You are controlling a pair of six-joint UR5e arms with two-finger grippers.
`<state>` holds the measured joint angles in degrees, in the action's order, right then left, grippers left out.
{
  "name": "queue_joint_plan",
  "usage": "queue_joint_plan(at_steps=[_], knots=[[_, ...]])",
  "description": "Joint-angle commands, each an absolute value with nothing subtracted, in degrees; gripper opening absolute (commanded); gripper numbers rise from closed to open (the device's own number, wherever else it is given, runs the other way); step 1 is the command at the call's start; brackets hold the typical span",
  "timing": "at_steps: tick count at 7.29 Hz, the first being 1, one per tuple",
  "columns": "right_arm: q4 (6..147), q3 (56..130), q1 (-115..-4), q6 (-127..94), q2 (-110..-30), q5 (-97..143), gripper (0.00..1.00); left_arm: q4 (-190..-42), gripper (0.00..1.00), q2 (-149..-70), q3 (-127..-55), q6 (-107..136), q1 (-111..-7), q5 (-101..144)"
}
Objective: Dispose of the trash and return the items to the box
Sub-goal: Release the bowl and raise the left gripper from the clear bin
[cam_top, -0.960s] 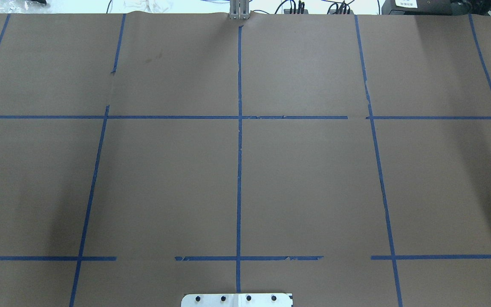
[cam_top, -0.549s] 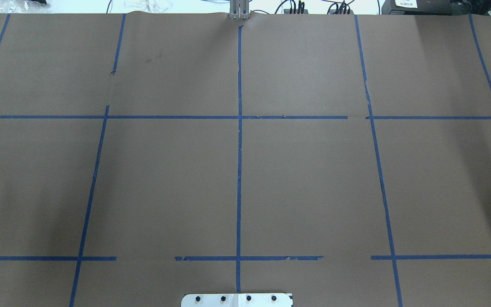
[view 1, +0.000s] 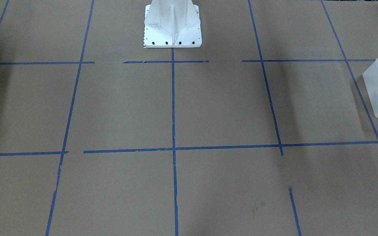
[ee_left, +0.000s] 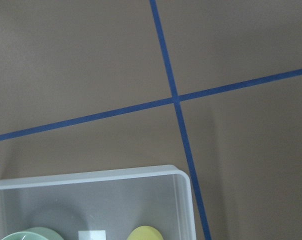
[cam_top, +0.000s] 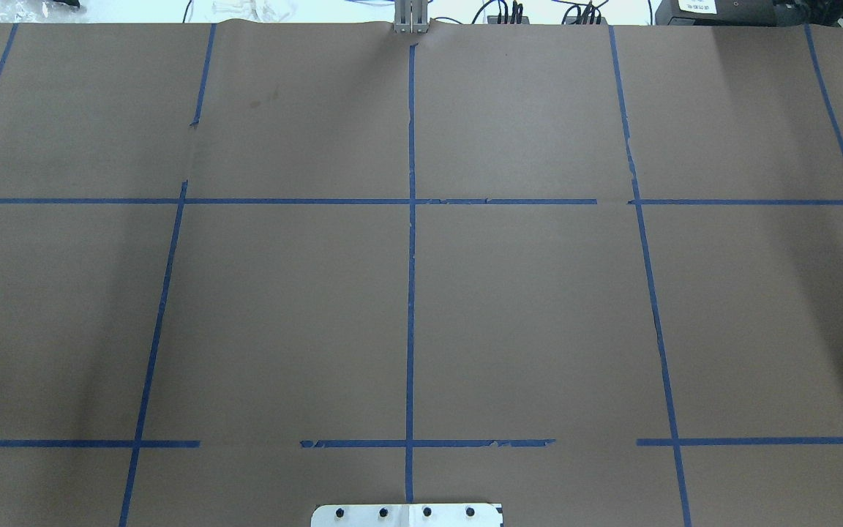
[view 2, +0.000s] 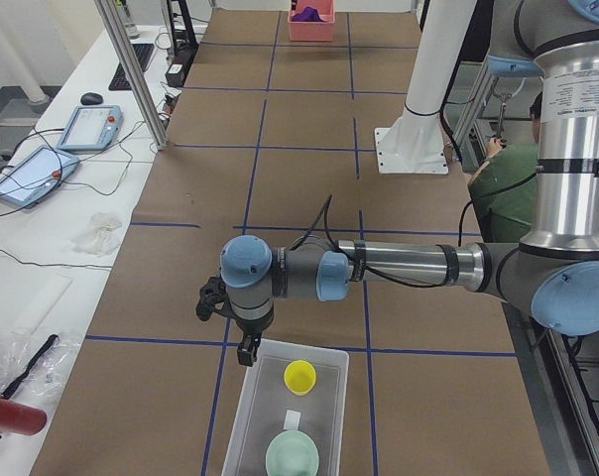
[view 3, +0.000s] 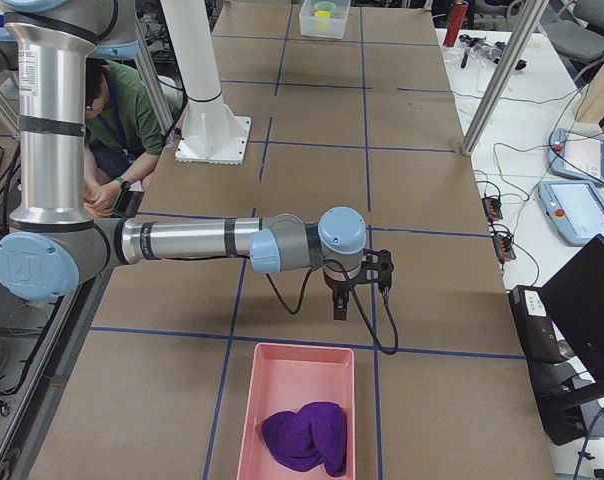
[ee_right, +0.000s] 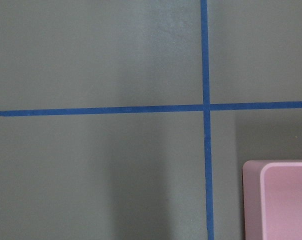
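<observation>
One camera looks down on the table [cam_top: 282, 315] from behind the robot [cam_top: 407, 514]; one faces it. Two look from the table's ends. Two wrist cameras look down, close. Left ones both see the box [view 2: 319, 346].

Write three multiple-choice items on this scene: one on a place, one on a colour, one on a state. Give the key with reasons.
1. Where is the yellow cup relative to the translucent box?
A. Beside it
B. Inside it
C. Under it

2. What colour is the cloth lying in the pink tray?
A. Purple
B. Green
C. White

3. In what state is the box?
A. Shut with a lid
B. Open on top
C. Tipped on its side

Key:
1 B: the exterior left view shows the cup within the box walls, next to a pale green bowl.
2 A: the exterior right view shows a bunched purple cloth in the tray.
3 B: the left wrist view looks straight past the rim to the contents, with no lid over them.
</observation>
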<state>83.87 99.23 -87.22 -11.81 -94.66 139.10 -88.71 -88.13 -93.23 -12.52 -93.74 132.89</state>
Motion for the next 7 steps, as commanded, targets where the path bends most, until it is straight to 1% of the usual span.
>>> queue_joint_plan(at_steps=[1, 7], knots=[[83.8, 98.7, -87.2, -11.8, -94.9, 139.0, 1.0, -88.6, 1.0, -88.2, -92.6, -12.5, -94.5, 132.8], [83.5, 97.4, -87.2, -11.2, -94.8, 139.0, 1.0, -88.7, 1.0, -88.4, -93.4, -12.4, -94.4, 132.5]])
